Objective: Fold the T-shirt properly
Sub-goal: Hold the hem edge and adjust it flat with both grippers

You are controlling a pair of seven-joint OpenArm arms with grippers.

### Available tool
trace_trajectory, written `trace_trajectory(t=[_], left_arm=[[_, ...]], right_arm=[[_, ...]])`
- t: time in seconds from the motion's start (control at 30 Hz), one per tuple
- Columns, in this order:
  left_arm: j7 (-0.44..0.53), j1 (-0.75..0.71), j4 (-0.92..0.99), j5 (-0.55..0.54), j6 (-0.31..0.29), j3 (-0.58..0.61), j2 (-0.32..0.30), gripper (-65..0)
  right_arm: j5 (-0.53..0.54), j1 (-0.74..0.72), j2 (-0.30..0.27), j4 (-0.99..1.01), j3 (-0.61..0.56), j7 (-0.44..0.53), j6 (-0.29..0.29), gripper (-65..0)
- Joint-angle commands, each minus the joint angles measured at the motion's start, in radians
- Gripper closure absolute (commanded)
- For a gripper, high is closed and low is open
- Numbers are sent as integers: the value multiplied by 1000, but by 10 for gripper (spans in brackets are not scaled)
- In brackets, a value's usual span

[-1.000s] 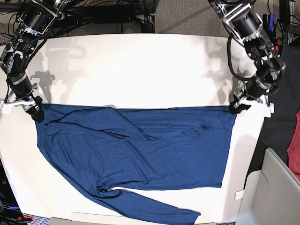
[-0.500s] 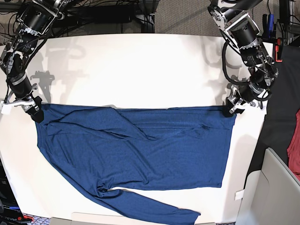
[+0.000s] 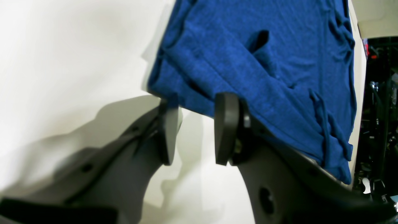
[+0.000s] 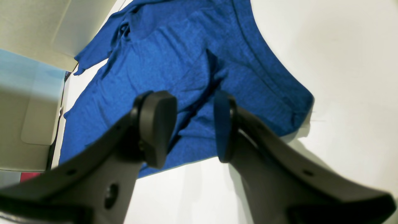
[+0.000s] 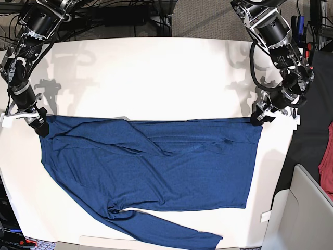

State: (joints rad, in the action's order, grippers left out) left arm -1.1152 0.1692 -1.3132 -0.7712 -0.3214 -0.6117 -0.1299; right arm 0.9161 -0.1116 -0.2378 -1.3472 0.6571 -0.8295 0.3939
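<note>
The dark blue T-shirt [image 5: 151, 166] lies spread flat on the white table [image 5: 156, 73]. One long sleeve is folded across its body and the other [image 5: 171, 232] trails toward the front edge. My left gripper [image 5: 258, 119] is at the shirt's far right corner. In the left wrist view it [image 3: 197, 104] is open, with the shirt's [image 3: 264, 62] edge at its fingertips. My right gripper [image 5: 39, 125] is at the far left corner. In the right wrist view it [image 4: 191, 105] is open, with the shirt's [image 4: 186, 56] fabric showing between the fingers.
A red cloth [image 5: 328, 156] hangs at the right edge, off the table. A pale bin [image 5: 307, 208] stands at the front right. Cables and arm bases [image 5: 119, 15] crowd the back. The table's right edge is close to my left gripper.
The left arm shifted slightly toward the shirt's corner and back. The right arm and the shirt have not visibly moved.
</note>
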Motion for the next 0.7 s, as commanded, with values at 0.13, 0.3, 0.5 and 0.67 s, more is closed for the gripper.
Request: trace_trajectory(t=[0.13,0.3,0.5,0.67], left_arm=[[22,3,-12,-18,-5,-1,-14,-196],[24,-18,10,-18,12,0,-14,-196],[54,-46,11,-20,14,0,-12,-197],[56,-6,57,-18,14,5,-7,-197]], right_arm=[[22,-20,-22,-19,3,26,12,-248],[22,-20,-22,-19,3,26,12,-248],[22,-30,-16,-19,3,26,12,-248],[22,-32,-15,-19,3,25,12,-248]])
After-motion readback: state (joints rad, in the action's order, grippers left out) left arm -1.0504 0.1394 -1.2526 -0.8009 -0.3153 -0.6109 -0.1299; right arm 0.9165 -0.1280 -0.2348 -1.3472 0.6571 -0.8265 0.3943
